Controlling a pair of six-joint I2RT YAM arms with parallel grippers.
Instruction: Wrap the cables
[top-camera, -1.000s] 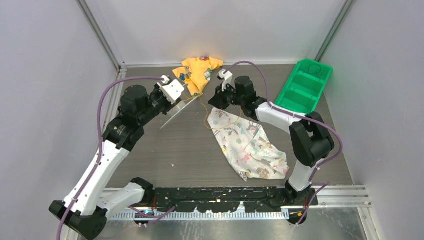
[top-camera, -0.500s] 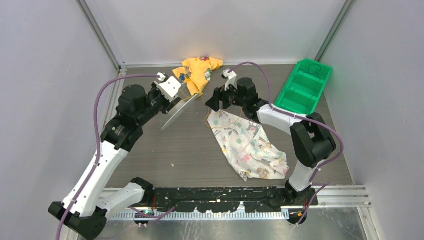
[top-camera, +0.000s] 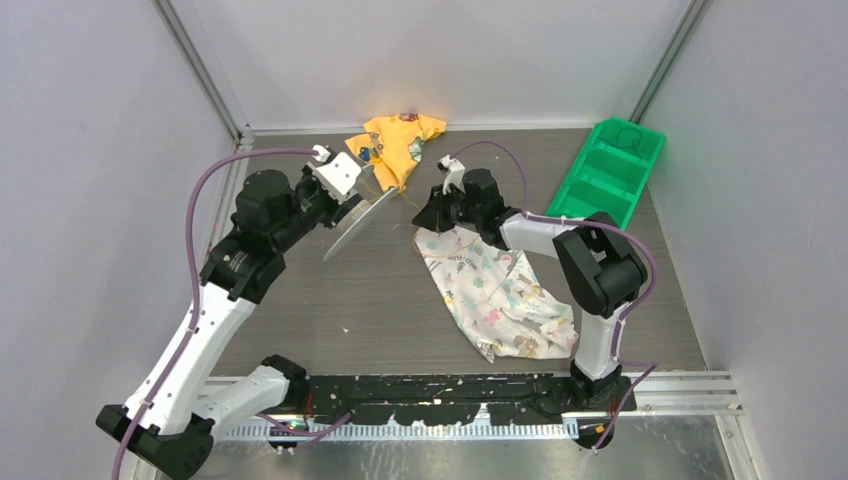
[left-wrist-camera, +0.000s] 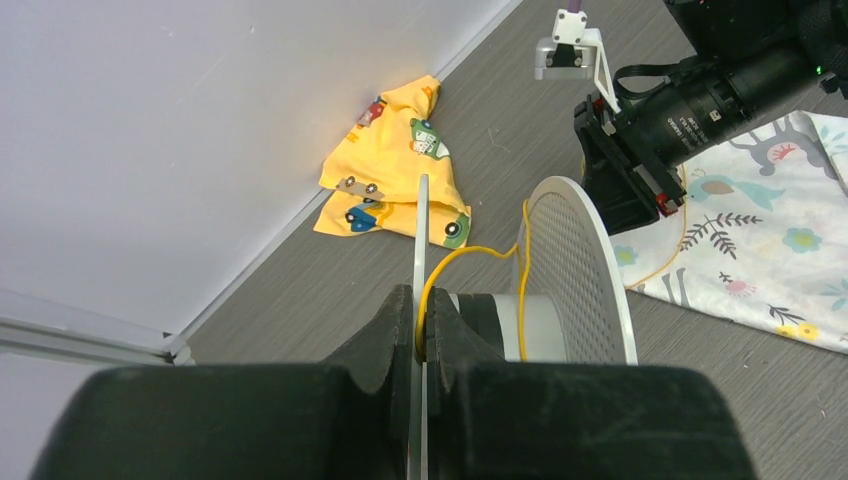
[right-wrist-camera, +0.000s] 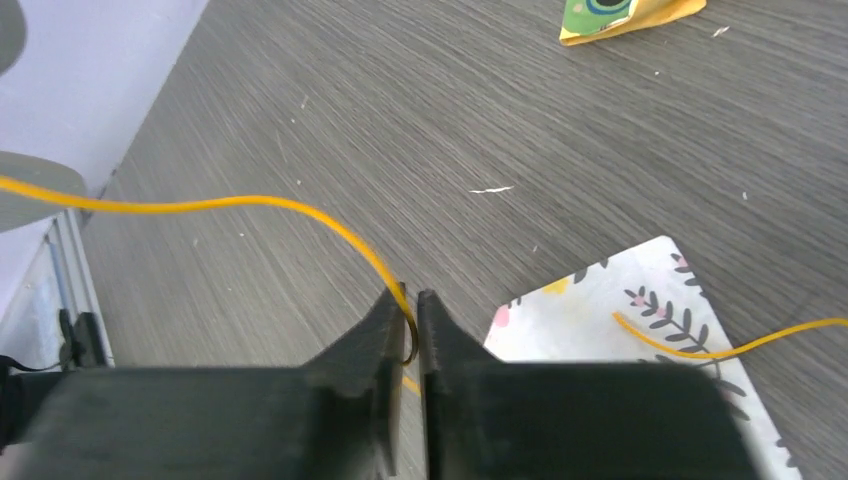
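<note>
A: Top view first. Room?
B: Pale gray walls (top-camera: 430, 60) on 3 sides, metal uprights in the back corners. The table (top-camera: 370, 290) is dark wood-grain. Yellow cloth (top-camera: 400, 140) at the back edge, patterned cloth (top-camera: 500, 295) center-right, green tray (top-camera: 605, 165) in the far right corner.
A: Arms?
B: The left gripper (top-camera: 347, 193) is clamped on a flat-rimmed spool (top-camera: 358, 222), held tilted above the table. The right gripper (top-camera: 425, 213) sits low at the patterned cloth's back corner.
A: Left wrist cam?
B: Fingers pinch the spool's near rim, seen edge-on. A thin yellow cable (left-wrist-camera: 470, 251) arcs off the hub twd the other arm. Yellow cloth lies near where wall meets table.
A: Right wrist?
B: Jaws squeezed nearly together w/ the cable caught btwn the tips, just above the table. Another stretch lies on the patterned cloth's corner. A few pale specks on the grain.
</note>
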